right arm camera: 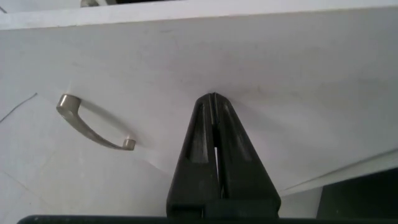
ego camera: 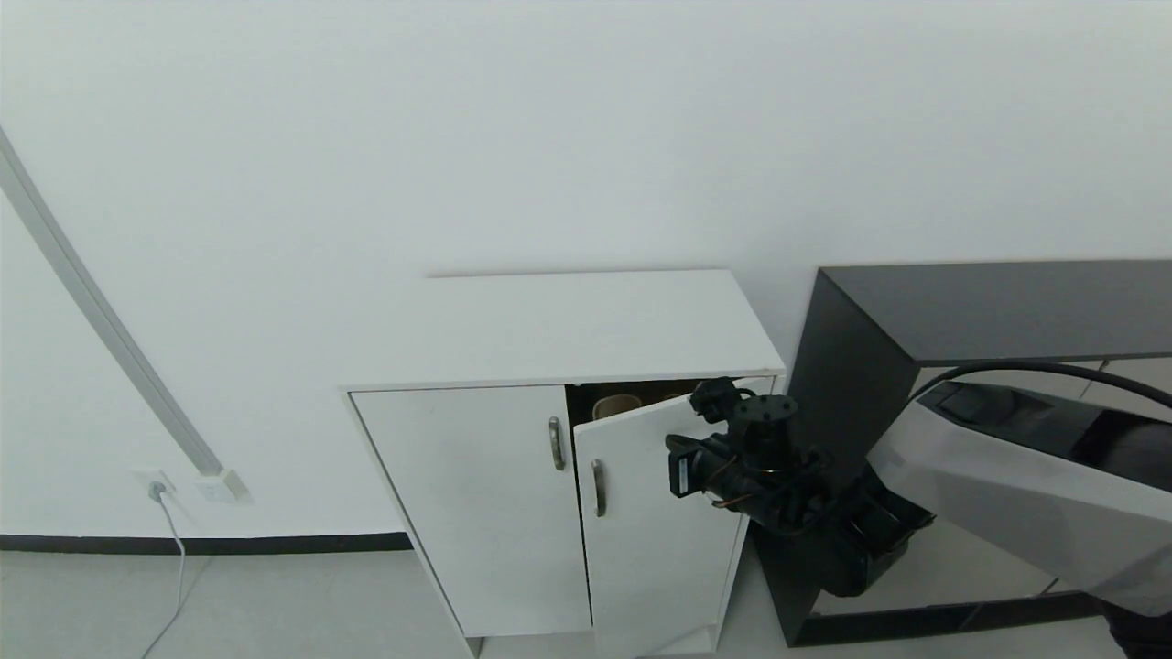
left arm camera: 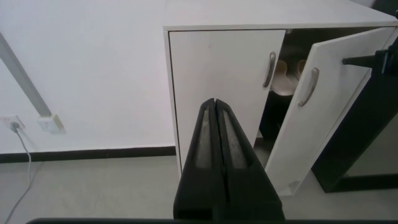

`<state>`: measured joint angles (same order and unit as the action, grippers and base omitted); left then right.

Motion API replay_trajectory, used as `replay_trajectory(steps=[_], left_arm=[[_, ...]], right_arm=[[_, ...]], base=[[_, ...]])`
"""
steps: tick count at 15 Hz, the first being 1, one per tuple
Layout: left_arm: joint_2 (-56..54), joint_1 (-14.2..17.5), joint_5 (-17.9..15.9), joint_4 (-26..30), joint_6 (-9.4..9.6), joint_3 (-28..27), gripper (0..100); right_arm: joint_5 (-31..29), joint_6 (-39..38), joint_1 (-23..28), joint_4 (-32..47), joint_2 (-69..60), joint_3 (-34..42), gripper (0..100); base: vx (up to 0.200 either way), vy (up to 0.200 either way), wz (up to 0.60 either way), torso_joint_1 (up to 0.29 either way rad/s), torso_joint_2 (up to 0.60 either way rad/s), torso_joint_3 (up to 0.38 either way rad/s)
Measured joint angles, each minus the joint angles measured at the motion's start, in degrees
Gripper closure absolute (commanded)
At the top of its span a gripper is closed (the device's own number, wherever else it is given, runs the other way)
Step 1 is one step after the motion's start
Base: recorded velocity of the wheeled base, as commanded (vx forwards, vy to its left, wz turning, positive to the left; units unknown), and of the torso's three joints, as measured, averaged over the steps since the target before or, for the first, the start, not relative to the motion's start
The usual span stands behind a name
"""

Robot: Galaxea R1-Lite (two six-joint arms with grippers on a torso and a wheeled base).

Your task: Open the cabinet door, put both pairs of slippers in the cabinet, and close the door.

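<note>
1. Two doors on the white cabinet (ego camera: pixel 568 329): the left door (ego camera: pixel 467 494) is flush shut, while the right door (ego camera: pixel 650 549) hangs ajar with a dark gap at its inner edge.
2. Tan slippers (left arm camera: pixel 283 78) sit inside on a shelf, seen through that gap behind the right door. I cannot count whether both pairs are in.
3. Right gripper (right arm camera: pixel 214 99) is clenched with nothing between its fingers. Its tip touches the outer face of the right door, high up and beside the handle (right arm camera: pixel 93 121), not on it.
4. Why so: closed fingers make a blunt pusher. Closing needs no grasp of the handle, and contact away from the hinge side gives easy leverage.
5. Left gripper (left arm camera: pixel 215 106) is also clenched on nothing. It hangs in front of the left door, well apart from it and out of the right door's swing, so it looks parked.
6. Judged step: the door is being pushed closed. The task looks near its end, since the slippers are inside and only the closing is left.
7. Next move calls for a steady push along the door's arc until it is flush with the left door.
8. Risk: the tip may slide on the smooth panel, or the door may bounce back ajar.
9. Right arm sits between the door and a black stand (ego camera: pixel 861 384), so room is tight.
</note>
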<state>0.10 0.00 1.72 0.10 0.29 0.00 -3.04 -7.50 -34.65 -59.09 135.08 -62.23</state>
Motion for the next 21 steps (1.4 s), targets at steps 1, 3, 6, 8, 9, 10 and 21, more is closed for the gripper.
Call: replay_trajectory(steps=[1, 3, 6, 8, 9, 10, 21], left_arm=[[0.0, 0.0, 0.0, 0.0, -0.02, 0.0, 100], [0.0, 0.0, 0.0, 0.0, -0.02, 0.0, 100], [0.0, 0.0, 0.0, 0.0, -0.09, 0.0, 100], [0.0, 0.0, 0.0, 0.0, -0.05, 0.0, 100], [0.0, 0.0, 0.0, 0.0, -0.07, 0.0, 100], [0.0, 0.0, 0.0, 0.0, -0.09, 0.0, 100], [0.0, 0.0, 0.0, 0.0, -0.02, 0.0, 100]], right_arm=[[0.0, 0.0, 0.3, 0.4, 0.5, -1.1, 100], [0.0, 0.0, 0.6, 1.6, 1.5, -2.8, 100], [0.0, 0.0, 1.3, 1.7, 2.6, -4.4, 100], [0.0, 0.0, 1.6, 2.2, 3.1, -5.0, 100], [0.0, 0.0, 1.7, 2.5, 3.3, -5.5, 100], [0.0, 0.0, 1.8, 2.7, 3.6, -6.1, 100], [-0.2, 0.4, 2.6, 6.8, 5.1, -11.2, 100]], base=[[0.0, 0.0, 0.0, 0.0, 0.0, 0.0], [0.0, 0.0, 0.0, 0.0, 0.0, 0.0], [0.0, 0.0, 0.0, 0.0, 0.0, 0.0], [0.0, 0.0, 0.0, 0.0, 0.0, 0.0], [0.0, 0.0, 0.0, 0.0, 0.0, 0.0], [0.0, 0.0, 0.0, 0.0, 0.0, 0.0], [0.0, 0.0, 0.0, 0.0, 0.0, 0.0]])
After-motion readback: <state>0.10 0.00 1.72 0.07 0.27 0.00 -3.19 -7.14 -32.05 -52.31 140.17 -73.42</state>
